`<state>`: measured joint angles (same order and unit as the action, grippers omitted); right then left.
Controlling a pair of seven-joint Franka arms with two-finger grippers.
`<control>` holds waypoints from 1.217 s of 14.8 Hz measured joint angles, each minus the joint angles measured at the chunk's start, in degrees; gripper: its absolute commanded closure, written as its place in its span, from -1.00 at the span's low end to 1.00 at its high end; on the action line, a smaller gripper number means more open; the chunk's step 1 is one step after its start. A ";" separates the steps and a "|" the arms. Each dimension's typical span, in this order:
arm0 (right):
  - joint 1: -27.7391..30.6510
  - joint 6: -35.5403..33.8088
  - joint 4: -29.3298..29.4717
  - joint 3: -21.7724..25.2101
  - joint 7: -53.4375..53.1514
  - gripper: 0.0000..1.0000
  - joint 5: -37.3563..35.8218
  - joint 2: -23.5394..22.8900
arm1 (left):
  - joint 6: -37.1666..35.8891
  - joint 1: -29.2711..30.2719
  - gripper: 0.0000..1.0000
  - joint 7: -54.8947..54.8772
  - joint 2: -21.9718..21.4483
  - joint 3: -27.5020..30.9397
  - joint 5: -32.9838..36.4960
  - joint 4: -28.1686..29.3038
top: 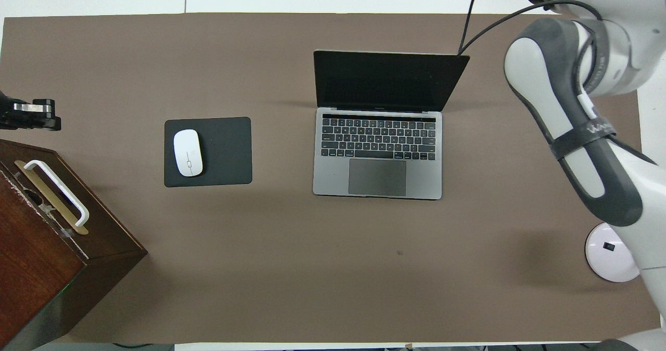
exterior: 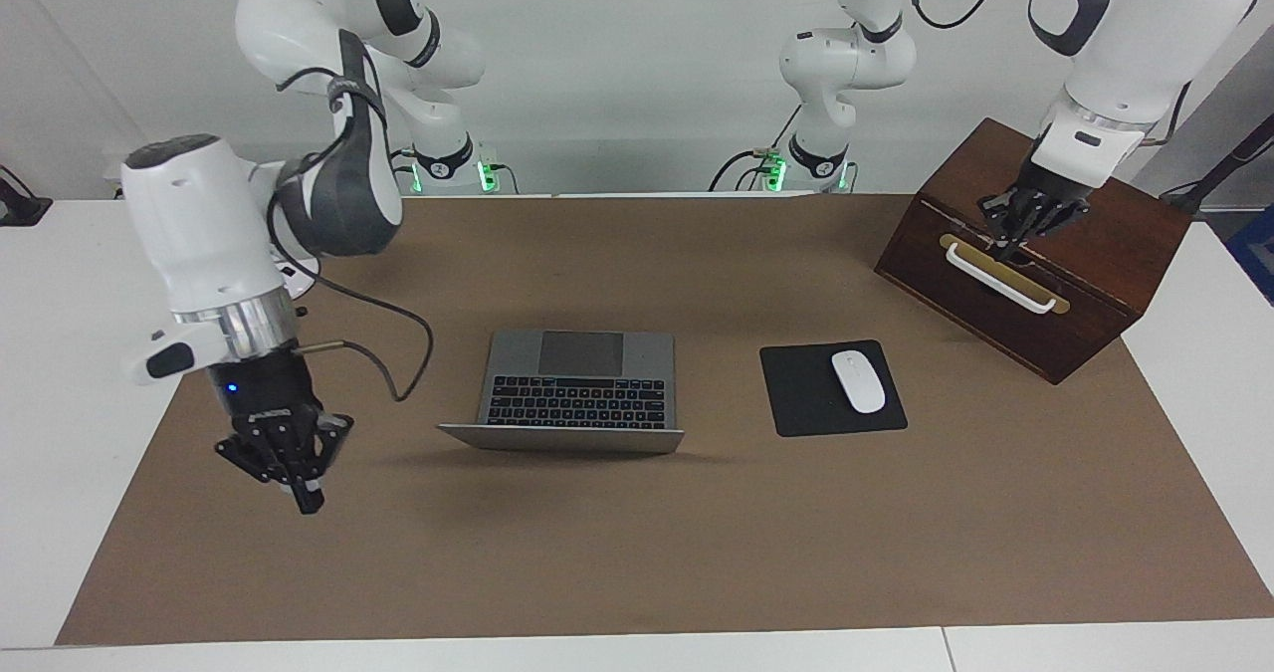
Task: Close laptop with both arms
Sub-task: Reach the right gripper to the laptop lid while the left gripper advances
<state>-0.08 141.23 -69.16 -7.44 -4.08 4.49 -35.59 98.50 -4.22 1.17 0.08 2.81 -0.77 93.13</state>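
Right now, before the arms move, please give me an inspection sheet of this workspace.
Surface: white table under a brown mat.
Job's things: laptop open, lid upright, screen dark.
Clutter: white mouse on a black mouse pad; wooden box with a white handle, at the left arm's end.
Grippers: right gripper raised over the mat beside the laptop; left gripper raised clear of the box's handle.
Cables: black cable hanging from the right arm.
Surroundings: white wall; round white device on the mat by the right arm.
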 measured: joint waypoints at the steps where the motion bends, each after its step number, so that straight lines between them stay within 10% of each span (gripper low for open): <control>1: -0.07 0.02 1.24 -0.99 -1.95 1.00 0.00 -1.07 | 1.41 -0.02 1.00 0.00 0.00 -0.11 -0.20 0.21; 18: -13.35 -5.95 5.65 -1.09 -10.03 1.00 -0.06 -4.85 | 46.53 -10.90 1.00 2.89 -8.92 -1.13 -5.05 32.61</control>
<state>-13.44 135.29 -63.51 -8.53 -14.11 4.43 -40.44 145.03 -15.12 4.06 -8.84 1.67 -5.82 125.74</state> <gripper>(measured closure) 0.991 0.991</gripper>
